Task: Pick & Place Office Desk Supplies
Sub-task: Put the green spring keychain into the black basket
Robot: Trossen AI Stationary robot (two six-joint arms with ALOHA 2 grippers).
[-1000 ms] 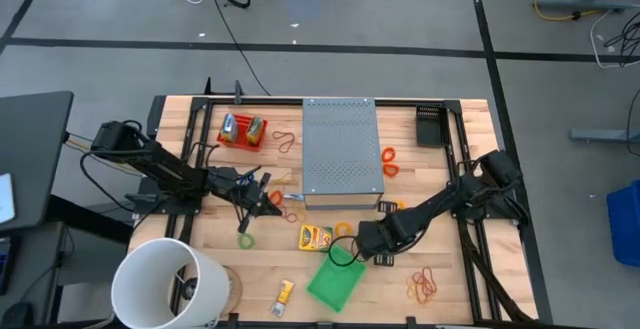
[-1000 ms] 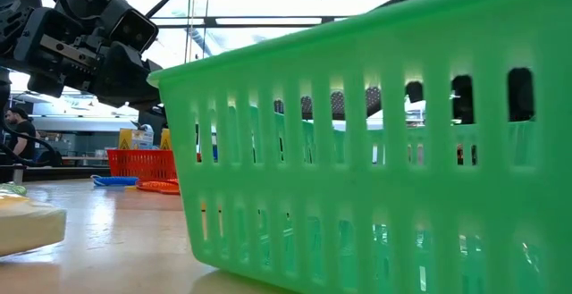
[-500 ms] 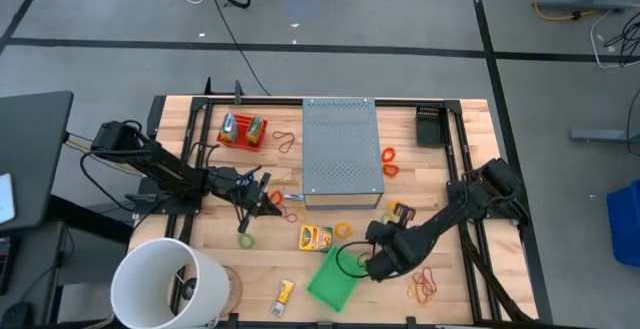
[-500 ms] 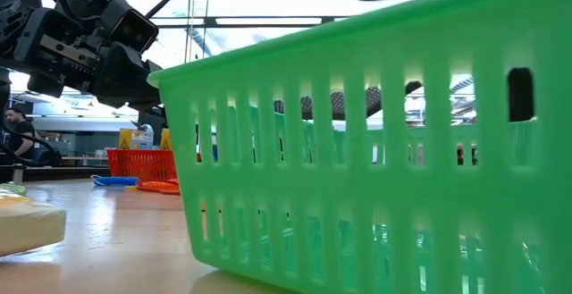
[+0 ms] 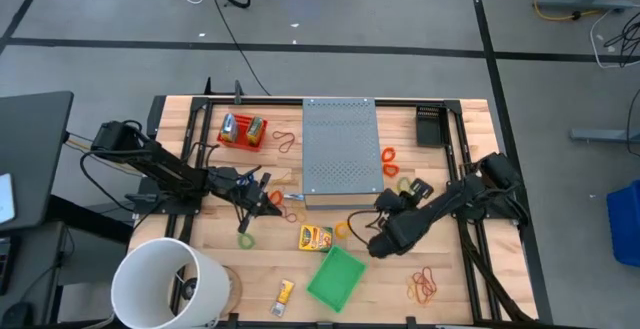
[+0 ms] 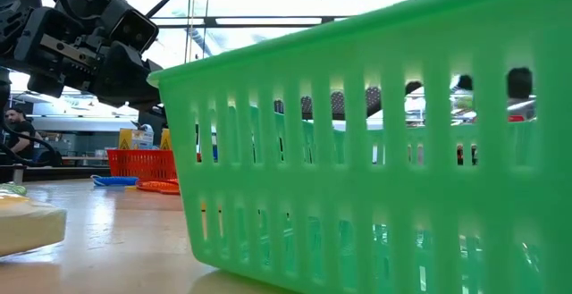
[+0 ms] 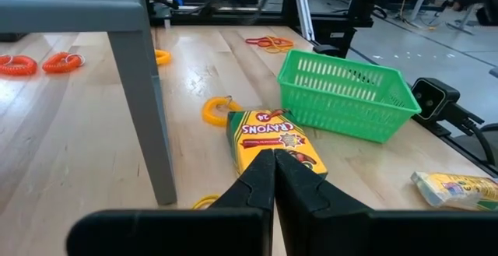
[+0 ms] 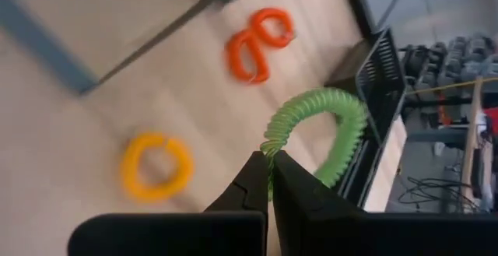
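Green coil loop (image 8: 327, 135) hangs pinched in the right gripper (image 8: 270, 166), whose fingers are clamped tight on one end of it while the rest curls out beyond the tips; seen from above, that gripper (image 5: 381, 241) is lifted over the wood just off the front right corner of the grey box (image 5: 342, 152), with the green basket (image 5: 336, 277) below and to its left and a bunch of rubber bands (image 5: 424, 287) well apart toward the table edge. Past its tips lie a yellow loop (image 8: 156, 166) and two orange loops (image 8: 259, 42) on the boards. The left gripper (image 7: 274, 163) is closed on nothing, tips pressed together, hovering off the box's front left corner; straight ahead of it lies a crayon packet (image 7: 270, 138) with a yellow loop (image 7: 219, 110) touching its far end, the basket (image 7: 348, 94) beyond, and another packet (image 7: 454, 188) off to one side
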